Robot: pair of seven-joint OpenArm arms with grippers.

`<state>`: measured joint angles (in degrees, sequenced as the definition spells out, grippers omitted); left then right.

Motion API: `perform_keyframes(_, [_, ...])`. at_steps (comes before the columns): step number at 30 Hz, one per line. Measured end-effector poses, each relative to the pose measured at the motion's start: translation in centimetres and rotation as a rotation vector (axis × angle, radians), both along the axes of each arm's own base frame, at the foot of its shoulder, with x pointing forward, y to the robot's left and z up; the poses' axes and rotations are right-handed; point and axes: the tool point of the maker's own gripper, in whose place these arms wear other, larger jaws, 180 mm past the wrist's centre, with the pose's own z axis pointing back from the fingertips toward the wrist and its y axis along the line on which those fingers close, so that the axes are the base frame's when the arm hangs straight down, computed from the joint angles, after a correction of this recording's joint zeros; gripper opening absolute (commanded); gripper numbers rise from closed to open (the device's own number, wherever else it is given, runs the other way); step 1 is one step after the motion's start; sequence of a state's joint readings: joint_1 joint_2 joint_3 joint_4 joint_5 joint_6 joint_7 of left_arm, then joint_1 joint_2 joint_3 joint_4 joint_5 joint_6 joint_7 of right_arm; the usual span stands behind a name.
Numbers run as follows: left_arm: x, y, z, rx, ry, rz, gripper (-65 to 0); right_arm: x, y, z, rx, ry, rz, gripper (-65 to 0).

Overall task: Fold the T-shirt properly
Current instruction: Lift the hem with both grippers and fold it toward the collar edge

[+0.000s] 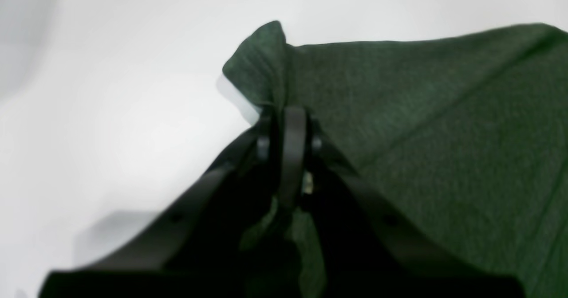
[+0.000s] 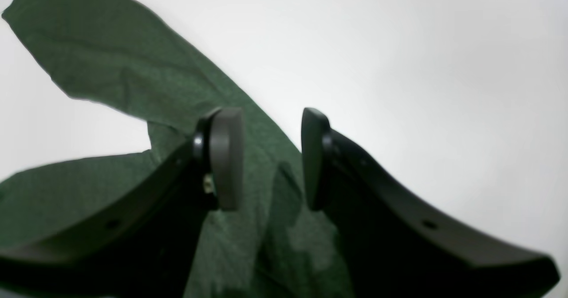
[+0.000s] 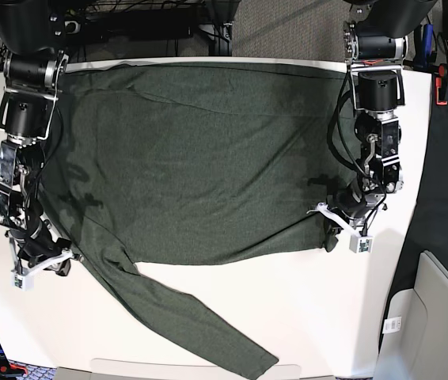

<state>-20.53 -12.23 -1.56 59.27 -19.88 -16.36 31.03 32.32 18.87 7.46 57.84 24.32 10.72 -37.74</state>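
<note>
The dark olive-green T-shirt (image 3: 208, 158) lies spread flat over the white table (image 3: 335, 317), one long sleeve (image 3: 208, 328) trailing toward the front edge. On the base view's right, my left gripper (image 3: 328, 229) is at the shirt's lower corner. Its wrist view shows the left gripper (image 1: 288, 125) shut on a raised fold of the T-shirt (image 1: 421, 111). On the base view's left, my right gripper (image 3: 59, 264) hovers where the sleeve meets the body. In the right wrist view the right gripper (image 2: 266, 156) stands open, its fingers (image 2: 226, 156) straddling the T-shirt (image 2: 111, 67) lying below them.
A black cloth (image 3: 446, 182) hangs beside the table on the right. A pale grey bin (image 3: 438, 317) stands at the bottom right corner. Cables and arm bases (image 3: 374, 47) crowd the back edge.
</note>
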Motion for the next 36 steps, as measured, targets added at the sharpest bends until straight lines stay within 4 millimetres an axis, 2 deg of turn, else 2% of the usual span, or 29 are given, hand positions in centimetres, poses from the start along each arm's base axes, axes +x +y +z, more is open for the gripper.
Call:
perform_keyframes(6, [-0.7,0.2,-0.7,0.003,0.018,0.002,-64.9,-0.9,-1.5,-2.5,-0.089,0.096,-0.019,-42.2])
perform_keyframes(11, [-0.6,2.7,-0.1,-0.004,0.003,0.067,-64.9,-1.1,-2.2,-2.7,-0.163,0.118,-0.015,-42.2])
perform_keyframes(15, [-0.7,3.0,-0.1,-0.009,0.007,0.078,-64.9,-1.6,-2.3,-4.2,-0.152,0.159,-0.019,-42.2])
perform_keyframes(19, [-0.7,2.8,-0.2,-0.014,0.007,0.076,-64.9,-2.4,-1.4,-6.3,-0.127,0.212,-0.011,-42.2])
perform_keyframes(28, [-0.7,3.0,-0.2,-0.011,0.007,0.077,-64.9,-2.5,-1.1,-7.4,-0.111,0.221,-0.014,-42.2])
perform_keyframes(36, [-0.7,3.0,-0.1,-0.010,0.007,0.078,-64.9,-2.5,-1.1,-7.4,-0.103,0.221,-0.019,-43.8])
